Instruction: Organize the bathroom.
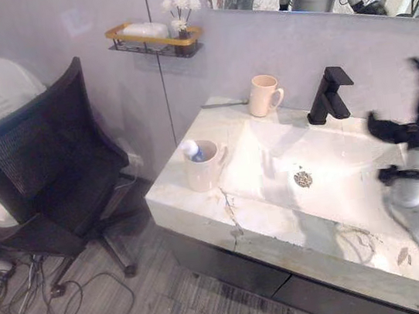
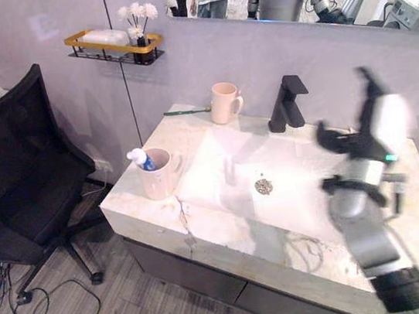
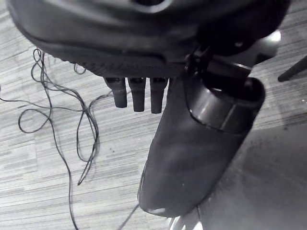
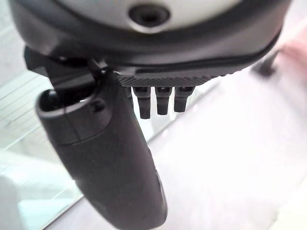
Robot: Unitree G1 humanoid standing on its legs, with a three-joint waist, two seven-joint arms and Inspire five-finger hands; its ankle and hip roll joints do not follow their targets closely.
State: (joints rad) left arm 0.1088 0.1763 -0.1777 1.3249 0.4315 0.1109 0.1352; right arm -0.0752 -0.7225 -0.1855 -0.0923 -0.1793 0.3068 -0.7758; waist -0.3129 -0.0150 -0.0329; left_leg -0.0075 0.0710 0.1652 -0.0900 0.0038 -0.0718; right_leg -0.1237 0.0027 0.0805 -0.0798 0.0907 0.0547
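In the left eye view, a marble counter (image 1: 201,205) with a sink fills the centre; a cup (image 1: 205,167) holding a toothpaste tube stands at its left edge, a second cup (image 1: 264,95) stands near the black tap (image 1: 328,96) in the upper middle, and an office chair (image 1: 49,179) sits at left. The right hand (image 1: 413,136) is raised at the right edge, fingers spread and holding nothing. In the right eye view, a green toothbrush (image 2: 186,112) lies left of the far cup. In the left wrist view, the left hand (image 3: 192,143) hangs over the floor, fingers relaxed and empty.

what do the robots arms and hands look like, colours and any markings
The right arm is silver-grey with black bands at the wrist and a small teal light. The right hand is dark, with black fingers and a broad dark thumb. The left hand is likewise dark, with ribbed black fingertips and a glossy dark thumb.
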